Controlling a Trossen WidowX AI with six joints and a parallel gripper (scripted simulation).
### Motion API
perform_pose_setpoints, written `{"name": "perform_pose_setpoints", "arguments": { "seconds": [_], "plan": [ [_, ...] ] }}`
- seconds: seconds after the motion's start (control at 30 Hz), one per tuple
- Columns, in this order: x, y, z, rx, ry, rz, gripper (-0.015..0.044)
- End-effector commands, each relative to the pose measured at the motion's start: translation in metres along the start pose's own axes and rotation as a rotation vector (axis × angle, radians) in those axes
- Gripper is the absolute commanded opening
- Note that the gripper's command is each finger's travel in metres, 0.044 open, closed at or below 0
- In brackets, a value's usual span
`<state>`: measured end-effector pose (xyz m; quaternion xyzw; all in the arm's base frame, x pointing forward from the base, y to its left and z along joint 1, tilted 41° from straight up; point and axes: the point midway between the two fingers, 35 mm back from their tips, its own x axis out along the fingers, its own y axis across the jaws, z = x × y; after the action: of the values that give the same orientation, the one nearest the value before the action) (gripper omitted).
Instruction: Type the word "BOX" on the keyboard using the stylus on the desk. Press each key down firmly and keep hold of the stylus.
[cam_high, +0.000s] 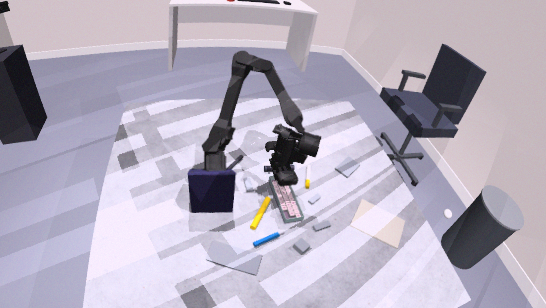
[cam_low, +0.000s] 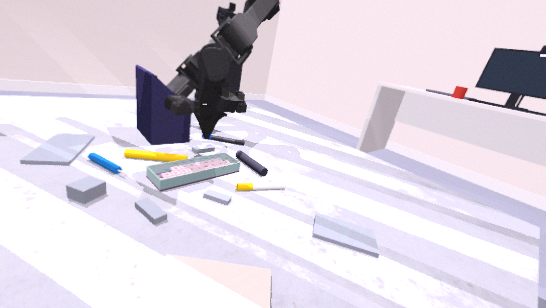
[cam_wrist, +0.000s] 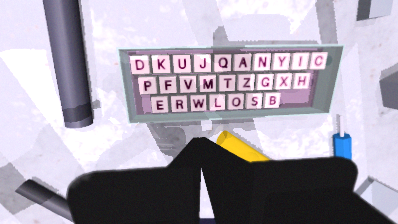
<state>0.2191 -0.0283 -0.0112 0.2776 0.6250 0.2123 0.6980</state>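
The keyboard (cam_high: 287, 201) (cam_low: 192, 170) (cam_wrist: 300, 102) is a teal tray with pink letter keys, lying flat on the patterned mat. My gripper (cam_high: 283, 176) (cam_low: 206, 131) (cam_wrist: 199, 143) is shut with nothing between its fingers. In the wrist view it hangs just off the keyboard's bottom-row side, over a yellow marker (cam_high: 260, 212) (cam_low: 155, 155) (cam_wrist: 240, 148). Other pen-like things lie around: a thin black pen (cam_low: 229, 140), a thick dark cylinder (cam_low: 251, 163) (cam_wrist: 67, 60), a blue pen (cam_high: 266, 239) (cam_low: 104, 163) (cam_wrist: 342, 146) and a yellow-and-white pen (cam_high: 307, 176) (cam_low: 260, 187). None is held.
A navy box (cam_high: 211, 190) (cam_low: 155, 107) stands by the arm's base. Small grey blocks (cam_low: 86, 189) (cam_low: 150, 209) and flat grey plates (cam_low: 57, 148) (cam_low: 345, 234) are scattered on the mat. A bin (cam_high: 482, 227), a chair (cam_high: 430, 105) and a desk (cam_high: 240, 20) stand beyond.
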Motion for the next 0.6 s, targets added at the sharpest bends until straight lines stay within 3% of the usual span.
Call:
{"name": "perform_pose_setpoints", "arguments": {
  "seconds": [0.0,0.3,0.43,0.57],
  "plan": [
    [-0.0267,0.0006,0.0017,-0.013,-0.010,-0.010,0.0000],
    [-0.0215,0.0000,0.0038,-0.013,-0.019,-0.009,0.0000],
    [-0.0214,0.0001,0.0039,-0.014,-0.019,-0.009,0.0105],
    [-0.0214,0.0001,0.0039,-0.014,-0.019,-0.009,0.0000]
  ]
}}
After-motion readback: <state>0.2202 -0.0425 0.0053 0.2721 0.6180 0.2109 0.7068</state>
